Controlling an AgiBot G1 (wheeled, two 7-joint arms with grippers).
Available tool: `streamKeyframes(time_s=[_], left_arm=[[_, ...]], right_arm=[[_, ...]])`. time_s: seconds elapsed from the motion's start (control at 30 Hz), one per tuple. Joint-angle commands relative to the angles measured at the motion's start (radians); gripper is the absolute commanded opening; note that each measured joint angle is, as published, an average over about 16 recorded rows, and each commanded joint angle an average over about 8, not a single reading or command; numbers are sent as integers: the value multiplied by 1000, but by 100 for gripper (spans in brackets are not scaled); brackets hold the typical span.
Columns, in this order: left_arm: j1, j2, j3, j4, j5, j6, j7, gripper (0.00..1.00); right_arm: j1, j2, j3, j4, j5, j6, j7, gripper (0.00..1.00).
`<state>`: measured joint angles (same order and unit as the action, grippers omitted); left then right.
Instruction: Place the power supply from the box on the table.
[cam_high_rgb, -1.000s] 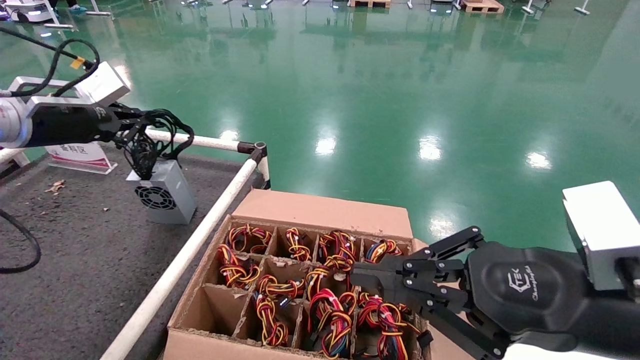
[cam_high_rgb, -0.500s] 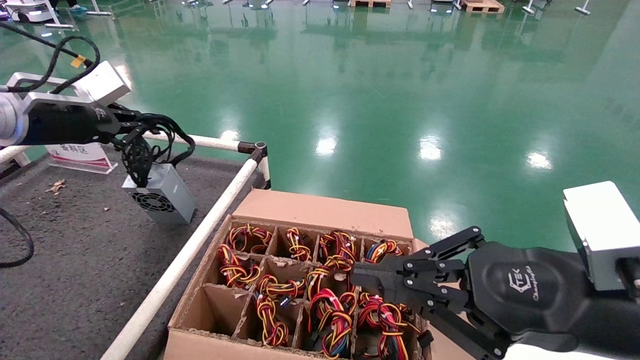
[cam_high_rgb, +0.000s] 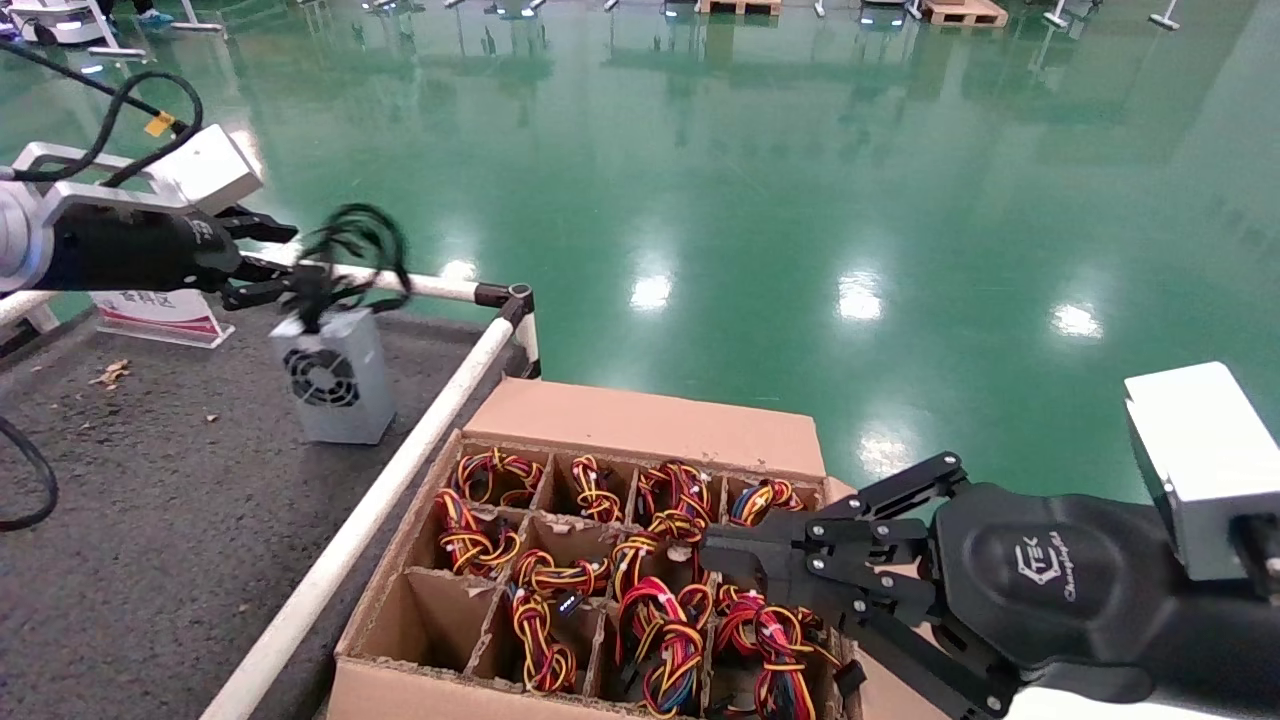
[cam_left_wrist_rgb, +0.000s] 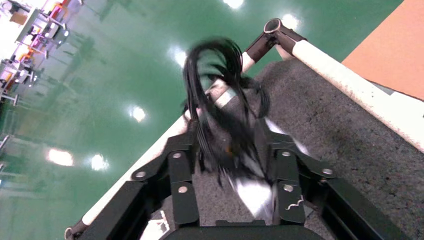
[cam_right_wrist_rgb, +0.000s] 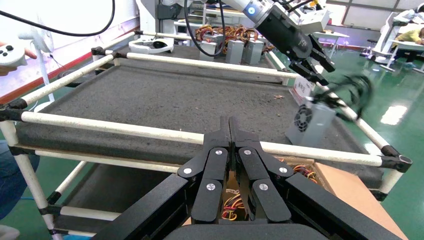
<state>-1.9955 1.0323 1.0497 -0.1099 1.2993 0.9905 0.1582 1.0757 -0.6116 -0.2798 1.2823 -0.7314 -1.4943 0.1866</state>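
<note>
The power supply (cam_high_rgb: 330, 378) stands upright on the table (cam_high_rgb: 150, 520) near its corner, fan grille facing me, and also shows in the right wrist view (cam_right_wrist_rgb: 312, 125). Its black cables (cam_high_rgb: 350, 245) are blurred in the air above it. My left gripper (cam_high_rgb: 262, 262) hovers just above and to the left of it, open, fingers spread with the blurred cables (cam_left_wrist_rgb: 225, 105) passing loosely between them. My right gripper (cam_high_rgb: 715, 550) is shut and empty, held over the right side of the box (cam_high_rgb: 640, 420).
Units with red-yellow cable bundles (cam_high_rgb: 660, 640) fill most cells of the box; a near-left cell (cam_high_rgb: 430, 615) is empty. A white pipe rail (cam_high_rgb: 400, 470) separates table and box. A sign (cam_high_rgb: 160, 310) stands at the table's back; more units (cam_right_wrist_rgb: 235, 47) sit at its far side.
The left gripper has opened and let go of the black cables, which are springing up. The power supply has dropped from hanging tilted to standing upright on the table. The right arm has not moved.
</note>
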Motion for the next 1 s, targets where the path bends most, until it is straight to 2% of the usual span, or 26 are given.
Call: streamKeyframes(time_s=[0.03, 0.63, 1.0], left_arm=[[-3, 1, 4, 1, 2, 6, -3, 100], [-23, 12, 15, 18, 5, 51, -11, 100], [-21, 5, -28, 3, -54, 90, -21, 100]], right_arm=[[0, 0, 0, 0, 0, 0, 0, 0], [0, 0, 0, 0, 0, 0, 0, 0], [0, 0, 0, 0, 0, 0, 0, 0]])
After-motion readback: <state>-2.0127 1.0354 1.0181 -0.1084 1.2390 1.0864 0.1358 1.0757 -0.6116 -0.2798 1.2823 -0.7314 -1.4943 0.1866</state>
